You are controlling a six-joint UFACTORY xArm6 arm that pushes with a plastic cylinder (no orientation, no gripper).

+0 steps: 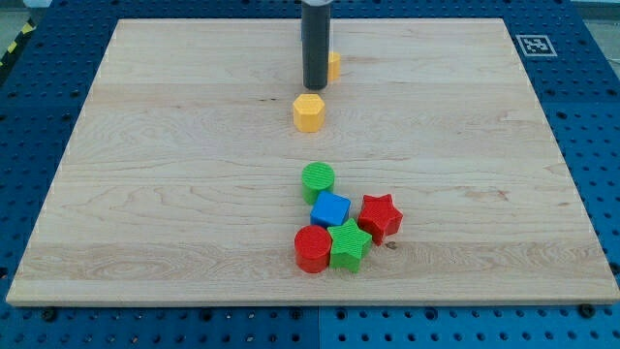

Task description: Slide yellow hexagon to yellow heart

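The yellow hexagon (308,112) sits on the wooden board a little above the view's middle. The yellow heart (333,66) lies above it and slightly to the right, mostly hidden behind my rod. My tip (314,87) stands between the two, just above the hexagon and just left of the heart's visible edge. I cannot tell whether the tip touches either block.
A cluster of blocks lies below the middle: a green cylinder (318,179), a blue cube (330,209), a red star (380,215), a green star (349,244) and a red cylinder (312,248). The board's edge (310,306) borders a blue pegboard.
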